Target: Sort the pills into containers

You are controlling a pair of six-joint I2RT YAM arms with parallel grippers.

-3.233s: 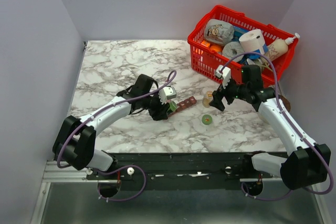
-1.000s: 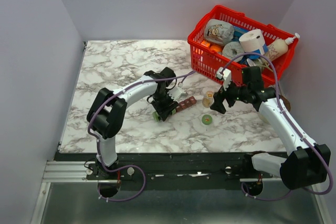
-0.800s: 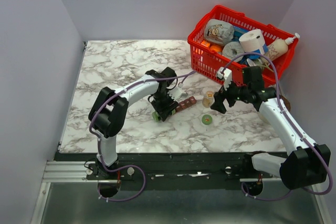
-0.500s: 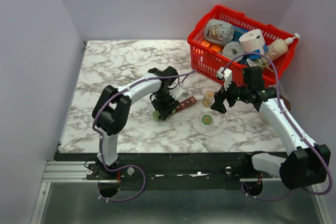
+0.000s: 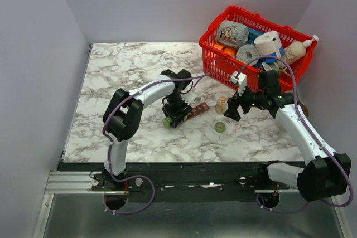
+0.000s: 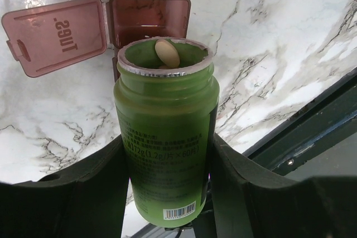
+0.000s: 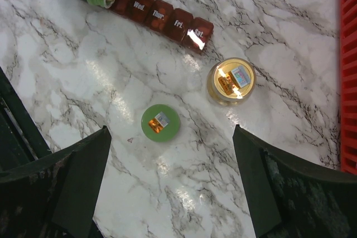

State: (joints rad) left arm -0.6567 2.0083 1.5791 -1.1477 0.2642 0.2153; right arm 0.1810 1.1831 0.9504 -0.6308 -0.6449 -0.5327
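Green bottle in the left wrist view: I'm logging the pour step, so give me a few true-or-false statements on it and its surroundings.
1. The left gripper clamps the green bottle. True.
2. The bottle's mouth is capped. False: it is open, with a pill at the rim.
3. The Tues lid of the organiser is flipped open. True.
4. The right gripper holds the green cap. False: its jaws are open and empty; the cap lies on the marble table.

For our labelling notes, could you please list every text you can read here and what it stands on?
"Tues.": open lid of the pill organiser.
"Wed.": closed lid.
"Thur.": closed lid.
"Fri.": closed lid.
"Sat.": closed lid.
Label on green bottle: too small.
Items in red basket: blurred.
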